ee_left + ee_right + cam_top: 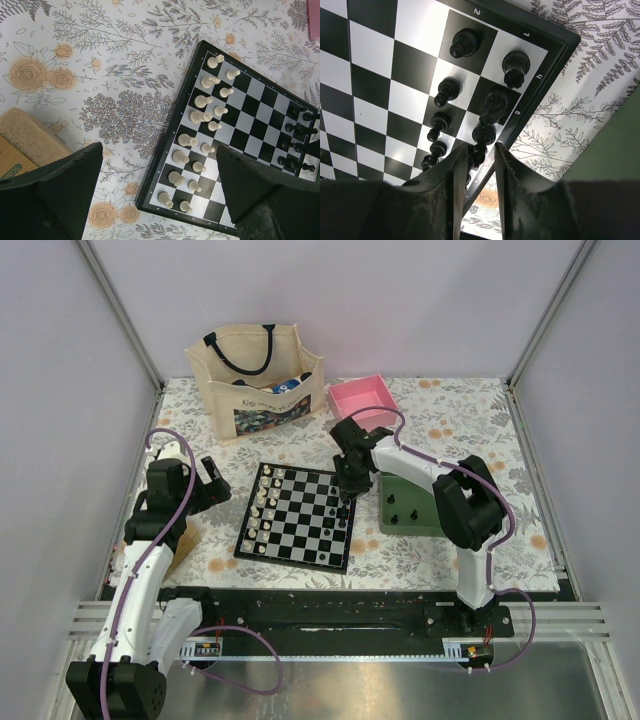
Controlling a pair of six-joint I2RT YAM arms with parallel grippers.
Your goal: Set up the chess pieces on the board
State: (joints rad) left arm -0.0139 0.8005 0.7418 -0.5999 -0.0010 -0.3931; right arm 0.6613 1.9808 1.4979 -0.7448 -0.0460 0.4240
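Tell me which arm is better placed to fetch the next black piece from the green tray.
Right. The right claw hangs at the edge of the board nearest the green tray holding loose black pieces; the left claw sits beyond the opposite edge.

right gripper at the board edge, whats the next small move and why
Probably widen the jaws a little, then lift straight up. The right gripper straddles a black piece standing on the board among close neighbours. Whether it is gripped is unclear, and a sideways exit could topple them.
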